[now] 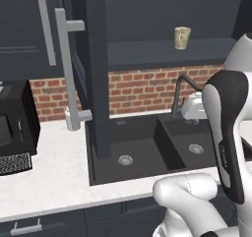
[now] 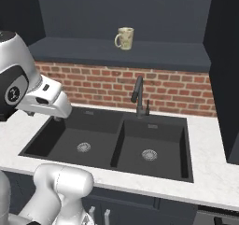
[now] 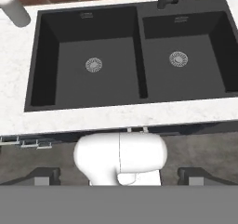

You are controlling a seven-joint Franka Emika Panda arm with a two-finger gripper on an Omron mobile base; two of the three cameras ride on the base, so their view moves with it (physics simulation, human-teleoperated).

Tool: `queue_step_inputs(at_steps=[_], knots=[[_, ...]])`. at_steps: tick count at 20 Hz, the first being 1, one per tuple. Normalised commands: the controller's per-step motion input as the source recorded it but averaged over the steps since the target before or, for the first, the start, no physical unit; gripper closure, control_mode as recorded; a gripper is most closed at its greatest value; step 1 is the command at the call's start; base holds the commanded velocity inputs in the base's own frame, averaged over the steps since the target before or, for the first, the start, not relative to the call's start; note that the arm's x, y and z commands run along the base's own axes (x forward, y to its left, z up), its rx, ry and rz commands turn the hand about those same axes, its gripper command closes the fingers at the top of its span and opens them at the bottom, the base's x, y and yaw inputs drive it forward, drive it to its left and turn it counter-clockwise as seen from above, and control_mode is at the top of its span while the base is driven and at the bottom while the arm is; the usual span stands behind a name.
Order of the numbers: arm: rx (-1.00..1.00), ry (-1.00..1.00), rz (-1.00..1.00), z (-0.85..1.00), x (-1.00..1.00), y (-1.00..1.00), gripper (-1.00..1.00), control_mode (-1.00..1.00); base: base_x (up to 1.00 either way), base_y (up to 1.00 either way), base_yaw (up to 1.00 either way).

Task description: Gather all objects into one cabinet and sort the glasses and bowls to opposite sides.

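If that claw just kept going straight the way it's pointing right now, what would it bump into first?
Probably the front edge of the white counter, just before the black double sink. The open claw points down from above the sink, tilted toward the robot's own base. Depth is hard to judge, so this is a guess.

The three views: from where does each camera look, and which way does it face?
Left base view: behind the arm, left; faces the sink, open cabinet door, cup; arm at right.
Right base view: behind, right; same sink, cup, faucet; arm at left.
Hand view: above, looking down into the sink; open gripper at bottom.
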Motion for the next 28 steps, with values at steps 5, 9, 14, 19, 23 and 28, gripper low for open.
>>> queue_step_inputs(at_steps=[5, 9, 14, 19, 23, 28], knots=[[0.03, -0.04, 0.00, 0.05, 0.40, -0.38, -1.00, -1.00, 0.00, 0.00, 0.00], [0.01, -0.29, -0.03, 0.30, 0.05, -0.07, -1.00, -1.00, 0.00, 0.00, 0.00], [0.00, -0.33, 0.00, 0.45, 0.17, -0.02, -1.00, -1.00, 0.00, 0.00, 0.00], [0.00, -0.35, 0.00, 0.46, 0.03, 0.00, -1.00, -1.00, 0.00, 0.00, 0.00], [0.00, -0.23, -0.04, 0.40, 0.13, 0.00, -1.00, -1.00, 0.00, 0.00, 0.00], [0.00, -0.07, -0.09, 0.32, 0.18, -0.15, -1.00, -1.00, 0.00, 0.00, 0.00]])
